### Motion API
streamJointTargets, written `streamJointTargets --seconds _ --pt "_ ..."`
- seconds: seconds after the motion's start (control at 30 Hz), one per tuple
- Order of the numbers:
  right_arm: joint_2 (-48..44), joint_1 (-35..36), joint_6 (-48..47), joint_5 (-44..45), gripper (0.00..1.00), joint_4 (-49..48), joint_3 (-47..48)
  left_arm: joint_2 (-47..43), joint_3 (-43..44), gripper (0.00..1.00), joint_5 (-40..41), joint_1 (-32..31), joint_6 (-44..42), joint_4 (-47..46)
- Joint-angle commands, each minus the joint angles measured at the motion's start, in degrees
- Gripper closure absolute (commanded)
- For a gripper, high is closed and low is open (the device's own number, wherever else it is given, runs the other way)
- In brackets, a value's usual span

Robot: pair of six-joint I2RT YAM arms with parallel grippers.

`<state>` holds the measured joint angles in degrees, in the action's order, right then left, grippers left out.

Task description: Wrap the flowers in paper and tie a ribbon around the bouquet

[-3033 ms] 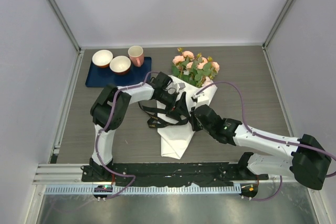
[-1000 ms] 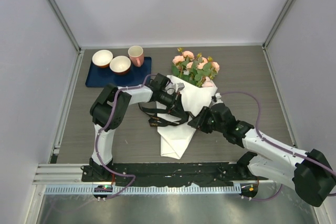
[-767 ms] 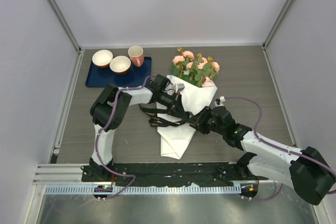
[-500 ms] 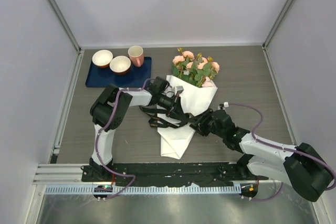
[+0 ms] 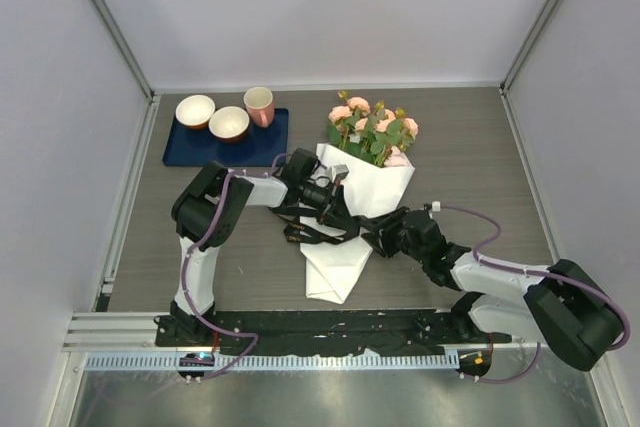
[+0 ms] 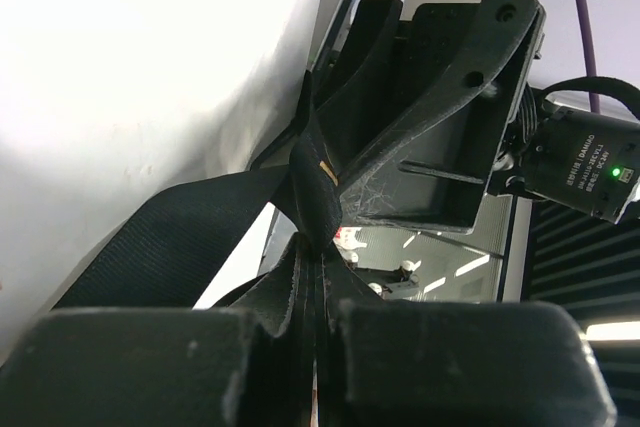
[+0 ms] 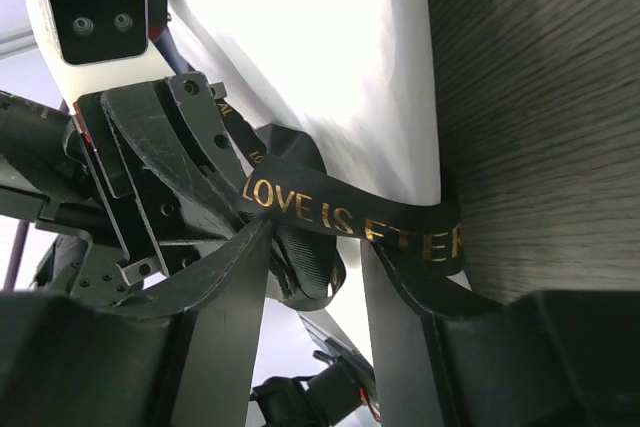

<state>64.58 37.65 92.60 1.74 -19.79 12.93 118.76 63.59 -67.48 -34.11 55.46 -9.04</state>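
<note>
Brought right gripper [image 5: 378, 233] to frame centre, fingers released astride ribbon [image 7: 340, 215], with left gripper [image 5: 335, 210] clenching it; knotting probably next.

White-and-black arms [image 5: 495, 275], purple-grey cables [image 5: 465, 210] (green LED [image 6: 612, 172])

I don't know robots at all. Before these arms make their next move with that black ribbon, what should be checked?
1. Left tool clamped on the ribbon: ok, the band is pinched between its fingers.
2. Right tool gripping the ribbon: not ok, its jaws stand apart and the band only passes between them.
3. Paper wrapped around the flowers: ok, it forms a white cone with the blooms out of the top.
4. Ribbon lying across the middle of the cone: ok.
5. Knot tied: cannot tell, the tools hide where the band crosses.
</note>
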Motion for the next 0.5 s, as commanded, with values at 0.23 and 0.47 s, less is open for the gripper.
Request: streamJointTargets --seconds 0.23,0.47 --pt "3.5 -0.2 4.0 -0.3 0.70 -7.5 0.9 -3.0 -0.7 1.00 -2.0 0.2 4.2 -7.5" --pt "1.0 -0.3 3.7 1.1 0.96 -5.7 0.2 -2.4 -0.6 1.00 -1.3 0.2 4.3 -7.3"
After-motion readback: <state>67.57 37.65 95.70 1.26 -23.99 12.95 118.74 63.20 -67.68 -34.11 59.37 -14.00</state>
